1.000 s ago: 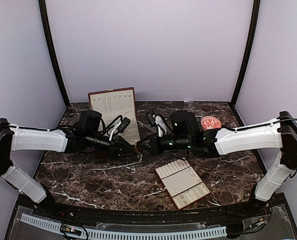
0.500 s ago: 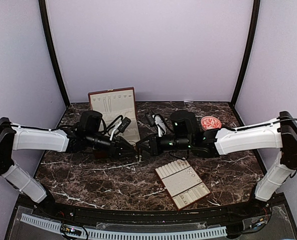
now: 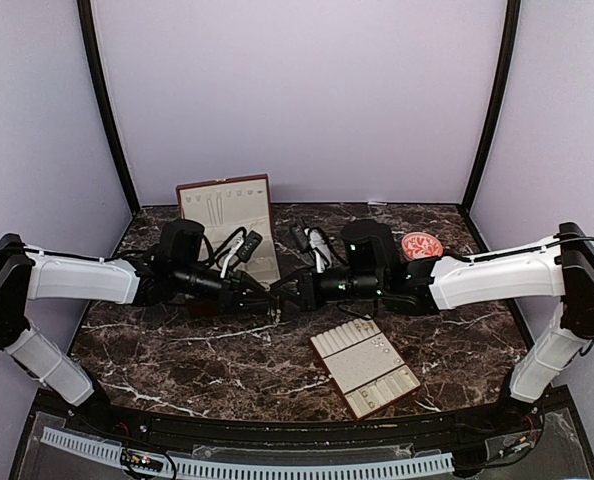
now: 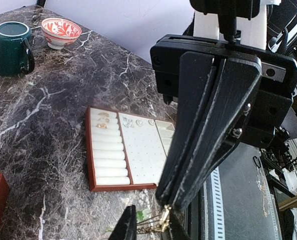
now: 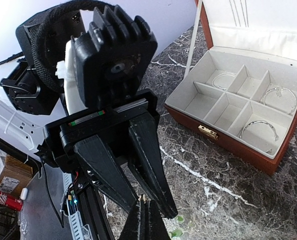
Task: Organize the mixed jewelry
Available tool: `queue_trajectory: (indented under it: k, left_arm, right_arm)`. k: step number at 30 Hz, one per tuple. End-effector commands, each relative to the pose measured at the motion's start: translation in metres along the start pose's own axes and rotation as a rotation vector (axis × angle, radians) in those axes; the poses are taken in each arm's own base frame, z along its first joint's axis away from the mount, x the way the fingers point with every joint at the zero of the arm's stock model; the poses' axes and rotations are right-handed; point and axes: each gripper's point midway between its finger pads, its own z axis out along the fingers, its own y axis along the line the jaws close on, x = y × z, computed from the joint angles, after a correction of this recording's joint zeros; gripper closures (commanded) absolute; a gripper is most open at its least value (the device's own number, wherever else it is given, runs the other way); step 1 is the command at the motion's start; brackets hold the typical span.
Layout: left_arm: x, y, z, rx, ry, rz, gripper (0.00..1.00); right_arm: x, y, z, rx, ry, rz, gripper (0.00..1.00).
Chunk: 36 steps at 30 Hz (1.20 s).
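Note:
My two grippers meet tip to tip over the middle of the table. The right gripper (image 3: 286,296) (image 4: 167,204) is shut on the clasp end of a fine gold chain (image 4: 152,227). The chain's strands hang between the fingertips of my left gripper (image 3: 269,298) (image 4: 149,223), whose jaws stand a little apart on either side of it. In the right wrist view the left gripper's fingers (image 5: 149,150) form a narrow V around the right gripper's tip (image 5: 147,212). Thin silvery bangles (image 5: 277,98) lie in the box's compartments. Small gold rings (image 4: 102,120) and studs (image 4: 130,121) sit on the padded tray (image 4: 122,187).
The red-brown jewelry box (image 5: 234,146) stands open at the back left, its lid (image 3: 224,205) upright. The cream slotted tray (image 3: 365,368) lies near the front right. A dark green mug (image 4: 9,42) and a red patterned bowl (image 3: 421,246) (image 4: 61,31) stand at the back right.
The left gripper has stayed close to the right gripper's tip, and its jaws have narrowed around the hanging chain. The right arm has stayed in place, shut.

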Motion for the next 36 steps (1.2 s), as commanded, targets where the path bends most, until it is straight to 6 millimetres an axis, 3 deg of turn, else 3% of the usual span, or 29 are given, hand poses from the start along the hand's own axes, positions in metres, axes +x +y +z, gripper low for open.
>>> queue_trajectory:
  k: [1, 4, 9, 12, 17, 20, 21, 31, 36]
  left_arm:
    - [-0.015, -0.011, 0.001, 0.045, -0.032, 0.028, 0.81]
    - [-0.018, -0.011, 0.001, 0.046, -0.037, 0.031, 0.82]
    - [-0.021, -0.01, -0.001, 0.024, -0.053, 0.04, 1.0]
    - [-0.023, -0.01, -0.004, -0.001, -0.07, 0.059, 1.0]
    - [-0.025, -0.011, -0.007, -0.014, -0.086, 0.071, 1.0]
    - [-0.026, -0.01, -0.008, -0.025, -0.089, 0.074, 1.0]
    - [-0.026, -0.01, -0.008, -0.027, -0.09, 0.077, 1.0]
    - [-0.027, -0.013, -0.008, -0.015, -0.084, 0.081, 1.0]
    - [-0.027, -0.013, -0.008, -0.011, -0.082, 0.08, 1.0]
  right_arm:
    - [-0.007, 0.004, -0.001, -0.03, -0.027, 0.002, 1.0]
    - [-0.006, 0.006, 0.0, -0.04, -0.024, 0.005, 1.0]
    - [-0.006, 0.005, -0.001, -0.034, -0.027, 0.007, 1.0]
    - [-0.004, 0.002, -0.004, -0.024, -0.029, 0.007, 1.0]
    - [0.004, -0.005, -0.007, -0.007, -0.043, 0.009, 0.72]
    - [0.012, -0.01, -0.008, -0.004, -0.049, 0.01, 0.63]
    - [0.005, -0.004, -0.014, -0.018, -0.075, 0.001, 0.61]
    - [0.017, -0.023, -0.014, 0.046, -0.089, -0.019, 0.63]
    - [0.027, -0.029, -0.001, 0.063, -0.058, -0.037, 0.63]
